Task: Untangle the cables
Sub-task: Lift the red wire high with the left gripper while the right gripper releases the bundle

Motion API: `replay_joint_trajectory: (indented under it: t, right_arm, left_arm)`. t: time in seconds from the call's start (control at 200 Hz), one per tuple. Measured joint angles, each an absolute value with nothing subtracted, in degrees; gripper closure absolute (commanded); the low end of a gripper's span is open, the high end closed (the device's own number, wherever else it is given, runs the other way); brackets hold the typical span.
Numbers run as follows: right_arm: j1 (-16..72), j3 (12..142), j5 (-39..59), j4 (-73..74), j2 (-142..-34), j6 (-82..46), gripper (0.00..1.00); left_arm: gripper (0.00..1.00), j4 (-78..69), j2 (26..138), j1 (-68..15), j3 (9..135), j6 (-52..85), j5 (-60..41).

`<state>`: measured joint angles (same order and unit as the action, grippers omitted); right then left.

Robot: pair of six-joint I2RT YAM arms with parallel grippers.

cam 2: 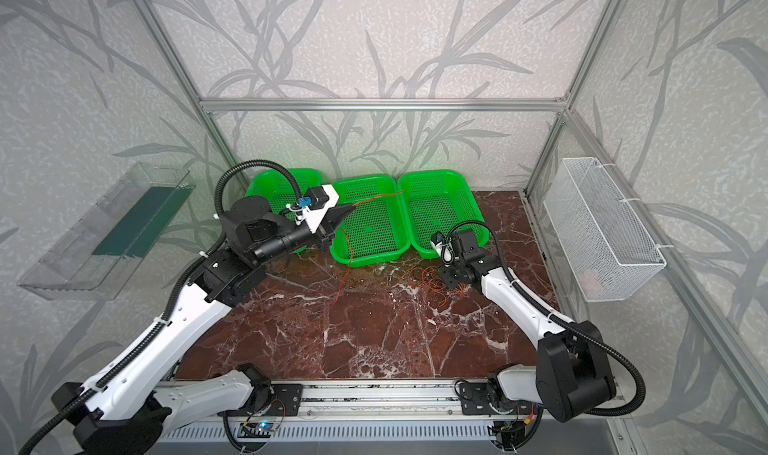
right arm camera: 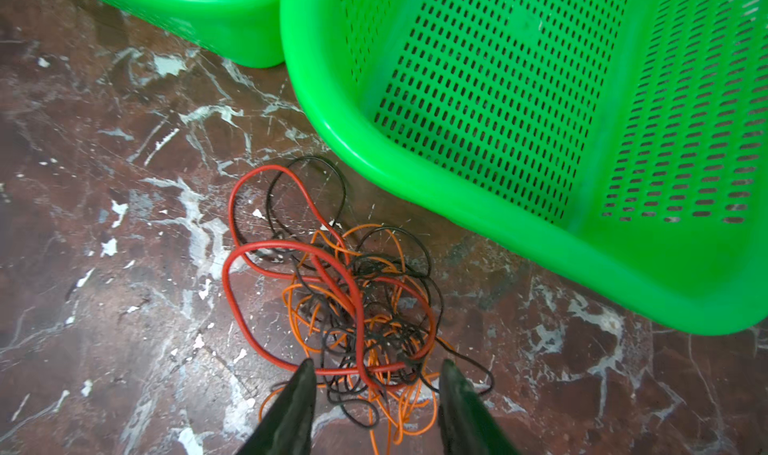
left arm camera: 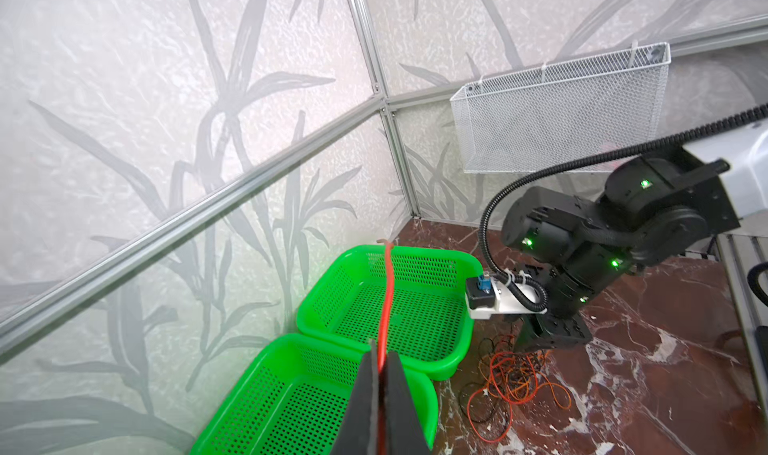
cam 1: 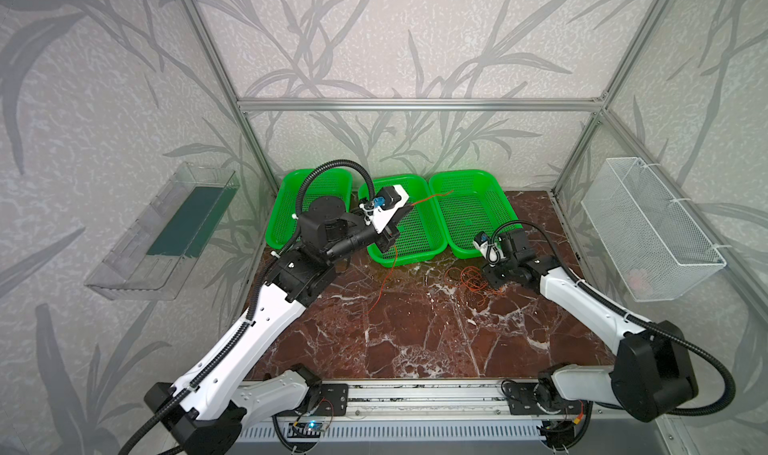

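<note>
A tangle of thin red, orange and black cables [right arm camera: 353, 303] lies on the marble table just in front of the right green basket; both top views show it [cam 1: 469, 280] [cam 2: 428, 278]. My right gripper [right arm camera: 376, 363] points down at the tangle's edge, open, with loose strands lying between its fingers. My left gripper [left arm camera: 382, 349] is raised over the middle green basket [cam 1: 415, 179] and is shut on one red cable [left arm camera: 386, 291]. In a top view that red cable [cam 1: 390, 266] hangs from the gripper to the table, and its short end pokes toward the right basket.
Three green perforated baskets stand side by side at the back: left [cam 1: 291, 191], middle, right [cam 1: 469, 174]. A white wire basket [cam 1: 648, 228] hangs on the right wall and a clear tray [cam 1: 166, 232] on the left wall. The left arm covers part of the left basket.
</note>
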<state>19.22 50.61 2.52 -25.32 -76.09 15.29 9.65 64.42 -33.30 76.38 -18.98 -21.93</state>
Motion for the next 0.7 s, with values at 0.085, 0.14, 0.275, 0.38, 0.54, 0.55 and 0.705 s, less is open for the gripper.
replay_joint_trajectory:
  t: [0.085, 0.14, 0.275, 0.38, 0.54, 0.55, 0.705]
  right_arm:
    - [19.6, 50.6, 3.8, -25.8, -75.7, 15.3, 0.51]
    - [19.9, 50.6, 4.5, -26.0, -75.7, 15.2, 0.51]
    - [20.9, 50.6, 6.7, -26.5, -75.7, 14.6, 0.51]
    - [21.8, 50.6, 7.9, -27.0, -75.7, 14.4, 0.51]
    - [22.9, 50.6, 8.4, -27.4, -75.7, 13.4, 0.51]
    - [22.9, 50.6, 8.4, -27.4, -75.7, 13.3, 0.51]
    - [22.9, 50.6, 8.1, -28.2, -75.7, 12.1, 0.51]
  left_arm:
    - [1.00, 11.5, 66.3, -33.3, 81.8, -19.1, -21.0]
    - [1.00, 12.6, 68.1, -33.3, 86.1, -19.3, -20.6]
    - [1.00, 12.5, 73.1, -32.7, 95.7, -19.1, -19.9]
    - [1.00, 11.6, 77.2, -31.5, 102.1, -18.8, -19.9]
    - [1.00, 7.7, 84.2, -29.6, 109.8, -19.6, -20.0]
    - [1.00, 7.3, 84.8, -29.4, 110.1, -19.6, -20.0]
    - [1.00, 3.4, 92.1, -26.7, 113.7, -19.2, -20.8]
